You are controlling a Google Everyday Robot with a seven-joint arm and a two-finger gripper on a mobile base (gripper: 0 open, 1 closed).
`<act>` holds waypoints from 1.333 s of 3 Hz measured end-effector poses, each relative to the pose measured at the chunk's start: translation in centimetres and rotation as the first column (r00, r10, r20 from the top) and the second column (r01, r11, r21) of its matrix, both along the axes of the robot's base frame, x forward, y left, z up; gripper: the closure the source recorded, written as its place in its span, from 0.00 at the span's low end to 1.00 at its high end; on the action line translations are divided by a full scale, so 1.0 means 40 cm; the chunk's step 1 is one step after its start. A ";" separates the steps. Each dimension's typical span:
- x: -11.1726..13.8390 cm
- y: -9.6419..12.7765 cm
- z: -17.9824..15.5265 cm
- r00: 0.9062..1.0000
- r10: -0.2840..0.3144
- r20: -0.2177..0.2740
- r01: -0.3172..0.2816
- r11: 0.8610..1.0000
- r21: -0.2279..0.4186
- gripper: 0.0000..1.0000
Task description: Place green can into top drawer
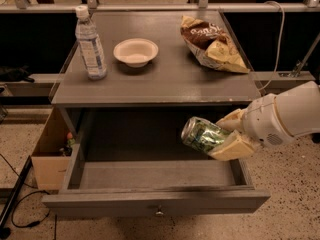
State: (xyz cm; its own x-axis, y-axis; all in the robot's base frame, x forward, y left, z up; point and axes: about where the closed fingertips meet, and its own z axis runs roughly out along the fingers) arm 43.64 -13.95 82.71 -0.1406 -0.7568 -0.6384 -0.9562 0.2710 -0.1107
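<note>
The green can (203, 135) has mottled green-and-white sides and a silver end. It lies tilted on its side in my gripper (226, 136), whose tan fingers (233, 147) are shut on it. The white arm comes in from the right. The can hangs over the right half of the open top drawer (155, 203), below the tabletop's front edge and above the drawer floor. The drawer is pulled out toward the camera, with a small round knob (159, 212) on its front panel.
On the grey tabletop (165, 84) stand a clear water bottle (90, 44), a white bowl (135, 51) and a chip bag (212, 44). A cardboard box (50, 154) sits on the floor left of the drawer. A cable (15, 194) lies at the lower left.
</note>
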 end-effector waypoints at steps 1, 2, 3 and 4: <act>0.021 0.012 -0.032 1.000 -0.017 -0.007 0.017 1.000 0.005 1.00; 0.085 0.034 -0.105 0.999 -0.049 -0.024 0.049 0.999 0.014 1.00; 0.182 0.061 -0.186 0.996 -0.093 -0.013 0.093 0.995 0.037 1.00; 0.224 0.062 -0.236 0.992 -0.128 -0.014 0.129 0.990 0.051 1.00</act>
State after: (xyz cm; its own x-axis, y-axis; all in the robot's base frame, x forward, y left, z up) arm 52.61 -11.49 73.25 -0.2412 -0.6980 -0.6743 -0.9141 0.3967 -0.0836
